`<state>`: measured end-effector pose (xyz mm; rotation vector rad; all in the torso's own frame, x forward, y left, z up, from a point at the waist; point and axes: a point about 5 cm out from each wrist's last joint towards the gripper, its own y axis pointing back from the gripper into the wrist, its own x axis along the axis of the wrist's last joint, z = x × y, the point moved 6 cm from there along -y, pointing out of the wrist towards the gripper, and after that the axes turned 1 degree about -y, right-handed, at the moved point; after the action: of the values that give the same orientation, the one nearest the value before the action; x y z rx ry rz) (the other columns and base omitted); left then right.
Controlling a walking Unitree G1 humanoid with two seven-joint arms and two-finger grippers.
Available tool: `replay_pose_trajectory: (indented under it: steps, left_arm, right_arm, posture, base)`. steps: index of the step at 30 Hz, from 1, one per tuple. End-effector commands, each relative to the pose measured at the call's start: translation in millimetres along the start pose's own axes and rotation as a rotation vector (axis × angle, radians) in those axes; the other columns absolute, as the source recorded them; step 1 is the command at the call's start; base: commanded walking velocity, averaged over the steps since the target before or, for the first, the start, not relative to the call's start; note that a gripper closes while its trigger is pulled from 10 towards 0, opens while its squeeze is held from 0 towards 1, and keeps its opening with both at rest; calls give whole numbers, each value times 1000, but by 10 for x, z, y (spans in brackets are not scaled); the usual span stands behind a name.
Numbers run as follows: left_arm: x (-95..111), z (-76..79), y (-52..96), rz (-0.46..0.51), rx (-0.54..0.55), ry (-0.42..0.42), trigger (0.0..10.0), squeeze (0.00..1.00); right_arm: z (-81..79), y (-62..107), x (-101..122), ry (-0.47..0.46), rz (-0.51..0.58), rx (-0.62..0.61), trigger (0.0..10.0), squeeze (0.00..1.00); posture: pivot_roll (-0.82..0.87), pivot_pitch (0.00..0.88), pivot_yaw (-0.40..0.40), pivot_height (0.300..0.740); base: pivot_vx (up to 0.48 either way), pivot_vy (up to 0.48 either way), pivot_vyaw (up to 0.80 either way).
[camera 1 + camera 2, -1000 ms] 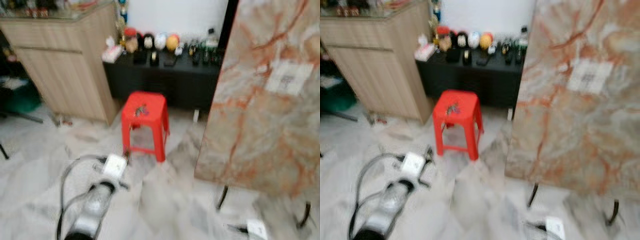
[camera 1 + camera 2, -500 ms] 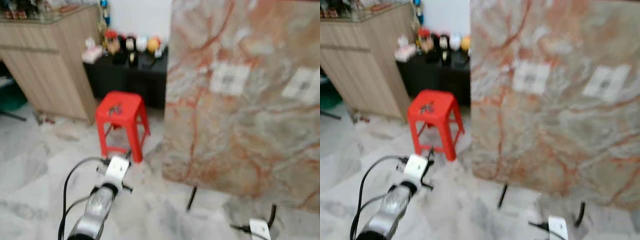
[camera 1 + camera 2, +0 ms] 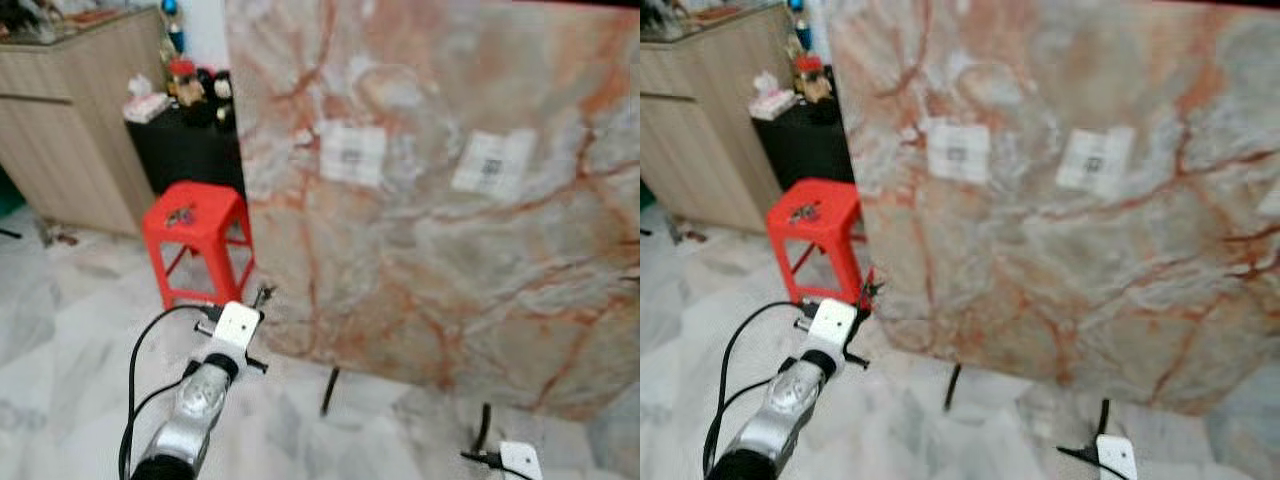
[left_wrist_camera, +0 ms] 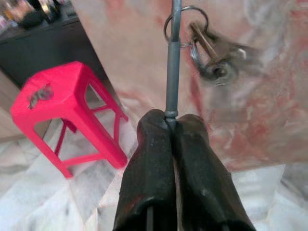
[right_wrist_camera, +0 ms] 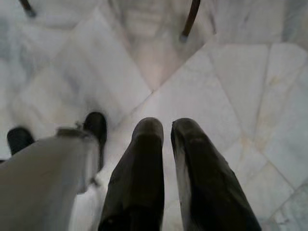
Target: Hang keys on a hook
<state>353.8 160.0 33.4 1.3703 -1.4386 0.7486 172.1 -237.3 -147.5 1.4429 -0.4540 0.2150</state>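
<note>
Swung rightward since the earlier frames, the head view now sets the marble-patterned panel across most of the scene, with the red stool carried toward the left edge.

Keys: a blurred metal bunch on a thin ring, threaded on a slender grey rod. The rod is pinched between the pressed-together black fingers of the left gripper, so the keys hang in the air just before the panel's lower left edge, near the stool.

Panel: a flat upright slab, cream-grey veined in orange-red, smooth in finish, bearing three pale square tags. It is carried on thin dark legs, with floor seen beneath its lower edge.

Stool: glossy moulded plastic, square-topped, splayed legs, standing left of the panel; a small dark item rests on its seat.

Floor: polished white-grey marble tile, open left of and below the panel.

Wooden cabinet and dark low shelf of small oddments, behind the stool.

Right gripper: low over the floor below the panel, its rounded black fingers slightly parted and holding nothing.
</note>
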Motion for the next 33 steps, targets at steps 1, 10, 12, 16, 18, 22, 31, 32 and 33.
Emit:
replay_pose_trajectory:
  steps: [1,10,12,16,18,22,31,32,33]
  left_arm:
    - [33,-1,-15,11,1,3,10000,0]
    - [-37,-99,18,-14,66,11,10000,0]
    - [-58,-131,22,-25,86,16,10000,0]
    - [-40,-205,38,-15,117,18,10000,0]
    - [-19,-256,38,-11,137,8,10000,0]
    - [41,-333,26,6,175,10,10000,0]
    - [143,-364,-4,36,213,16,10000,0]
    - [172,-396,-6,44,235,14,10000,0]
    - [180,-406,-6,46,242,14,10000,0]
  right_arm:
    - [54,4,23,-3,3,-12,10000,0]
    - [73,4,45,5,4,-14,10000,0]
    - [78,5,48,6,5,-15,10000,0]
    - [91,6,62,16,7,-14,10000,0]
    - [100,7,68,20,7,-14,10000,0]
    - [112,8,82,28,9,-15,10000,0]
    - [108,8,111,55,16,-6,10000,0]
    - [112,8,114,58,16,-8,10000,0]
    - [113,8,115,58,16,-8,10000,0]
  posture:
    - [-63,0,-18,740]
    - [-51,0,-36,740]
    - [-51,0,-39,740]
    - [-51,0,-50,740]
    - [-47,0,-58,740]
    - [-47,0,-64,740]
    - [-58,0,-67,740]
    - [-56,0,-69,740]
    - [-56,0,-69,740]
  base:
    - [0,-454,0]
    - [0,-399,0]
    - [0,0,0]
    - [0,0,0]
    - [0,0,0]
    - [0,0,0]
    - [0,0,0]
    - [0,0,0]
    - [0,0,0]
